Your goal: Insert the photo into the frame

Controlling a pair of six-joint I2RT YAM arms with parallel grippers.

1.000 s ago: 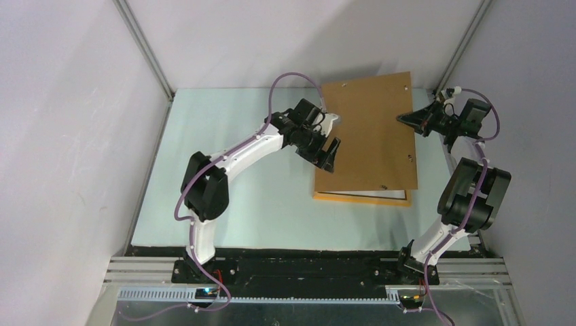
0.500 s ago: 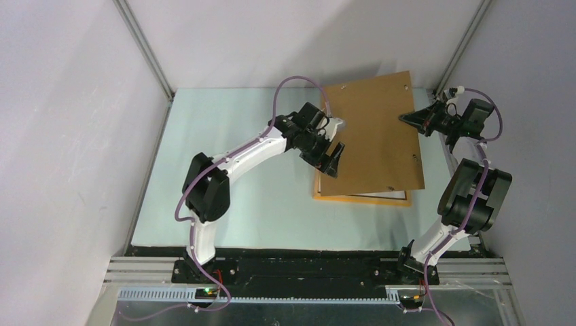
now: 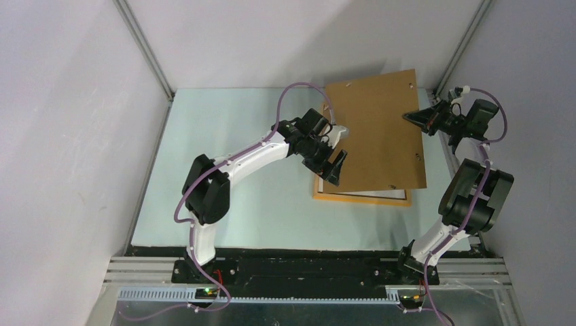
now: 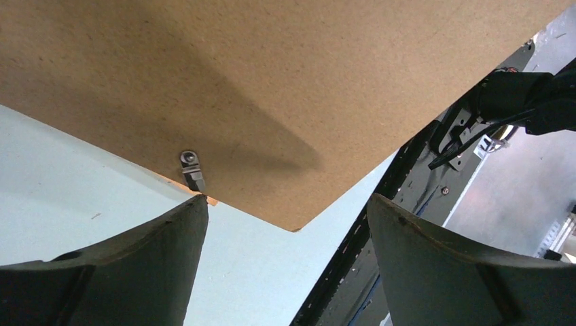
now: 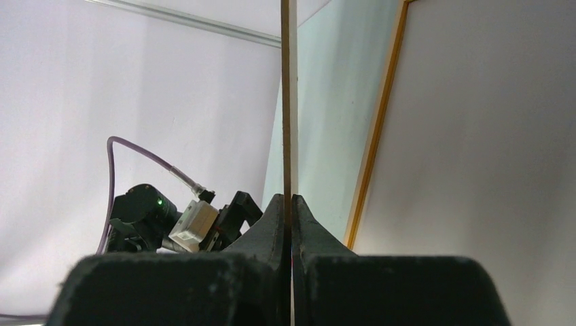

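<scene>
My right gripper [image 3: 411, 117] [image 5: 288, 198] is shut on the right edge of the brown backing board [image 3: 373, 132] [image 5: 286, 102] and holds it lifted and tilted. Beneath it the orange-yellow frame [image 3: 360, 197] [image 5: 377, 136] lies flat on the table. A white sheet [image 5: 489, 136] fills the frame's inside; it looks like the photo lying face down, and no printed side shows. At the board's near left edge my left gripper [image 3: 333, 166] [image 4: 285, 200] is open with nothing between its fingers. The board's upper face hangs just ahead of it.
A small metal turn clip [image 4: 192, 170] sits on the board's upper face near my left finger. The pale green table [image 3: 224, 170] ends at a black rail [image 4: 380, 224] at the front. Enclosure walls and aluminium posts [image 3: 146, 51] close in the sides and back.
The lifted board has swung a little to the right with my right gripper. My left gripper has slid nearer and rightward along the board's left edge, still open.
</scene>
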